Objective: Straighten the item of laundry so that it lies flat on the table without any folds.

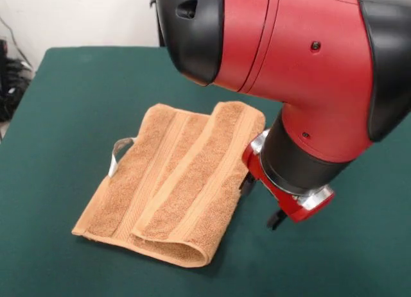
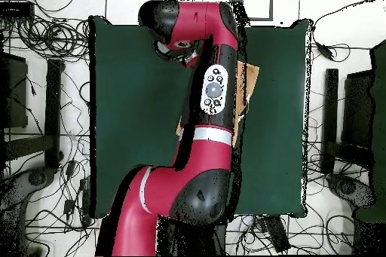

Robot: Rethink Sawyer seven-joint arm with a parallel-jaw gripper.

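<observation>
The item of laundry [image 1: 173, 181], an orange-tan terry towel, lies on the green table [image 1: 70, 98] with its right part doubled over the rest in a thick fold along the right edge. A small pale label [image 1: 119, 151] sticks out on its left side. My gripper [image 1: 261, 202] hangs low just beside the towel's right edge, mostly hidden behind the red wrist. Two black fingertips [image 1: 277, 219] show apart on either side, open and holding nothing. From overhead the arm covers most of the towel [image 2: 247, 81].
The big red and black arm [image 1: 302, 59] fills the top right of the front view. Overhead, the table [image 2: 128, 118] is ringed by cables and dark equipment on a white floor.
</observation>
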